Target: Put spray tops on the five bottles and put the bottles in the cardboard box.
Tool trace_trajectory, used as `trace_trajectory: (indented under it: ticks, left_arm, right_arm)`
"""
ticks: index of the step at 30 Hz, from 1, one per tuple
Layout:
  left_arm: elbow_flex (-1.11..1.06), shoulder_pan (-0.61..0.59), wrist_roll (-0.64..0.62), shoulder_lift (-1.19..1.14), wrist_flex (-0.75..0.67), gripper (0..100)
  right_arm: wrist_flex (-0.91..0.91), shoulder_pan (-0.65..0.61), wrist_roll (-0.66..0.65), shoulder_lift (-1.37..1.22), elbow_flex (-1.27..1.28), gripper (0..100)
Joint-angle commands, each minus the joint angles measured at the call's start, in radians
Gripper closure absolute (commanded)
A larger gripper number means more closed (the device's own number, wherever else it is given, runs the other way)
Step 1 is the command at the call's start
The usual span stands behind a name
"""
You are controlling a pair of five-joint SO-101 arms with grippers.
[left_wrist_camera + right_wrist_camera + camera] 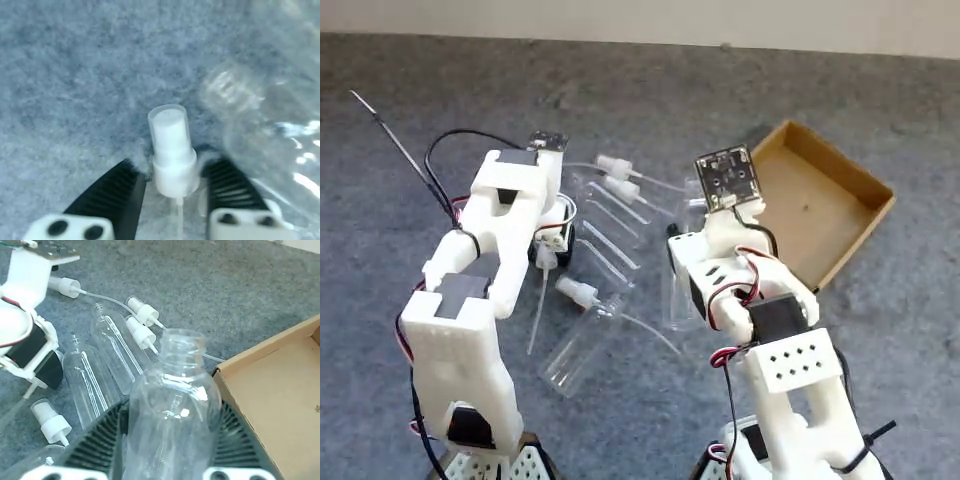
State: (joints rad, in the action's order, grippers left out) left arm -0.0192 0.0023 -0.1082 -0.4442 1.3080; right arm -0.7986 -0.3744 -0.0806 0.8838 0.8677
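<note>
A white spray top [172,150] with a thin dip tube lies on the grey carpet, and my left gripper [172,172] is shut on its collar; from above this gripper [550,252] is left of centre. My right gripper [172,412] is shut on a clear bottle [172,405] held upright with its neck open and no top; from above that bottle [678,290] stands just left of the cardboard box [820,205]. Two bottles [112,342] [87,380] lie flat between the arms, and another bottle [582,345] lies nearer the bases. Loose spray tops [615,165] [625,188] [578,292] lie around them.
The open, shallow cardboard box [280,390] sits at the right, its near corner close to the held bottle. Dip tubes stretch across the carpet between the arms. A black wire [390,145] runs off to the far left. Bare carpet lies beyond the bottles.
</note>
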Motion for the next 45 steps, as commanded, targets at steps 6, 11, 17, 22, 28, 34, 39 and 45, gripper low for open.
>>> trace_trajectory:
  ticks: [6, 11, 17, 22, 28, 34, 39, 45]
  left_arm:
    - [0.058, -0.004, -0.009, 0.013, -0.011, 99]
    - [0.096, -0.039, -0.008, 0.091, -0.005, 100]
    - [0.105, -0.068, -0.006, 0.329, 0.069, 100]
    - [0.099, -0.064, -0.006, 0.579, 0.075, 99]
    - [0.097, -0.050, -0.011, 0.786, 0.068, 99]
    - [0.097, 0.053, -0.014, 0.912, 0.068, 100]
    - [0.102, 0.157, -0.014, 1.004, 0.066, 100]
    - [0.097, 0.219, -0.075, 1.101, -0.017, 100]
  right_arm:
    - [0.030, -0.010, 0.011, 0.035, 0.044, 89.9]
    - [0.030, -0.077, 0.017, 0.035, 0.091, 89.6]
    - [0.205, -0.139, 0.017, 0.031, 0.102, 89.7]
    - [0.401, -0.137, 0.017, 0.035, 0.185, 89.9]
    - [0.545, -0.139, 0.017, 0.035, 0.251, 89.9]
    - [0.688, -0.214, 0.018, 0.036, 0.323, 90.0]
    - [0.691, -0.237, 0.018, 0.147, 0.341, 90.0]
    - [0.522, -0.231, 0.017, 0.400, 0.386, 90.0]
